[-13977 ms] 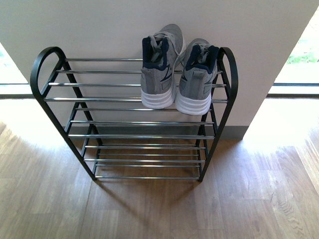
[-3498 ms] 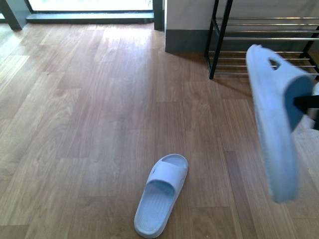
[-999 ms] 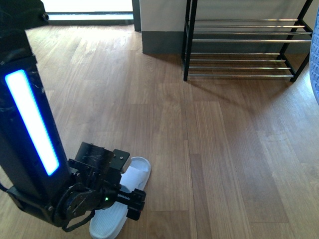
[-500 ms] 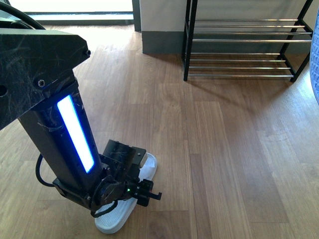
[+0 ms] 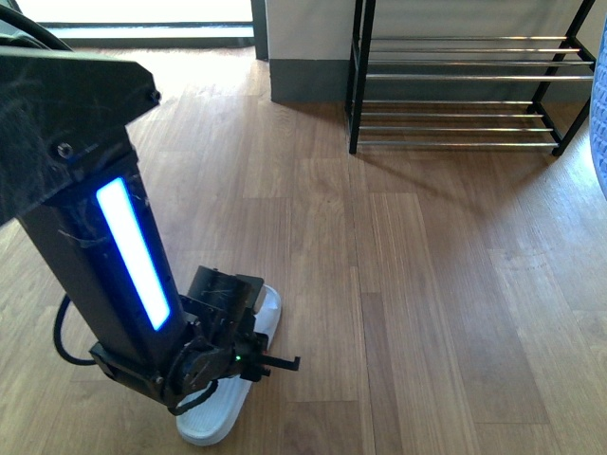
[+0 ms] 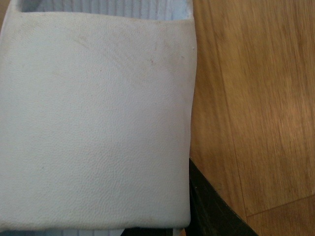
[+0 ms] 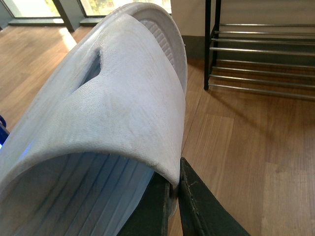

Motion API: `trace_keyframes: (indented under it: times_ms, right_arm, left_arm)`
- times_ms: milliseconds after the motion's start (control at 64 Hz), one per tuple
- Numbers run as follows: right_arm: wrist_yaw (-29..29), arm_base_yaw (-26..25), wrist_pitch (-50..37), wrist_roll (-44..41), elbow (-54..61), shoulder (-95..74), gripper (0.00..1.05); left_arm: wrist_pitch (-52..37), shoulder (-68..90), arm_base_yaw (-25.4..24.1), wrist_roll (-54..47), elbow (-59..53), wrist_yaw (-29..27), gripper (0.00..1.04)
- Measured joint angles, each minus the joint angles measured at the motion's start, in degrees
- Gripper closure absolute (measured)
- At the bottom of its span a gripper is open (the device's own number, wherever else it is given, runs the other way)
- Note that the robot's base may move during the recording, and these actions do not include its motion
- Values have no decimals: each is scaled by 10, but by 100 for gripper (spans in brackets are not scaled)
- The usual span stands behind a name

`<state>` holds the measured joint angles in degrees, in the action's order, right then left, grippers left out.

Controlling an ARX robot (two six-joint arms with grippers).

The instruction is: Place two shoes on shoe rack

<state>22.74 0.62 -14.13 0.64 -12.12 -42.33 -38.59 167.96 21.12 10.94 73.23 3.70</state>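
Plain wood floor (image 5: 427,284) fills most of the front view. The shoe rack (image 5: 474,78) sits by the wall (image 5: 303,28) at the far right, and the tiers in shot are bare. So my read is neither slide is racked yet and both placements are left.

The big left arm (image 5: 104,246) reaches down onto the floor slide (image 5: 211,422), left pincer (image 5: 270,362) over its strap. Pinched, not loose. The left wrist view just adds one dark finger (image 6: 206,206) beside the strap edge.

The second slide (image 7: 123,98) hangs in the air, right pincer (image 7: 174,196) clamped on its strap. Only the right wrist view shows that grip; the front view catches a blue sliver.
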Motion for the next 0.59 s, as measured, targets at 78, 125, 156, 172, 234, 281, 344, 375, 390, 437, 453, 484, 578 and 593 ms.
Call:
trace_keyframes:
  times_ms: [78,125,156,172,234,281,344,375,390,437,453,484,578,593]
  right_arm:
    - [0,0,0,0,0,0,103]
    - [0,0,0,0,0,0,103]
    - [0,0,0,0,0,0,103]
    - [0,0,0,0,0,0,103]
    - [0,0,0,0,0,0,103]
    - [0,0,0,0,0,0,103]
    - [0,0,0,0,0,0,103]
    - [0,0,0,0,0,0,103]
    - [0,0,0,0,0,0,103]
    - [0,0,0,0,0,0,103]
    - [0,0,0,0,0,0,103]
    - [0,0,0,0,0,0,103]
    - [0,0,0,0,0,0,103]
    - [0,0,0,0,0,0,103]
  left_arm:
    - [-37,-52,-20,8,-51,-20,103]
    - [-53,-87,-30,9,-80,-30,103]
    - [-64,-116,-38,9,-103,-38,103]
    - [-68,-127,-40,9,-112,-40,103]
    - [-79,-182,-52,9,-154,-57,103]
    - [-79,-229,-61,5,-190,-71,103]
    - [-75,-290,-72,-2,-240,-86,103]
    - [-69,-316,-77,-5,-259,-91,103]
    - [-63,-342,-81,-7,-280,-98,103]
    - [-54,-382,-87,-12,-311,-108,103]
    - [-51,-396,-88,-14,-321,-111,103]
    - [-38,-439,-92,-19,-351,-123,103]
    - [-4,-550,-96,-28,-414,-145,103]
    - [8,-584,-96,-32,-430,-154,103]
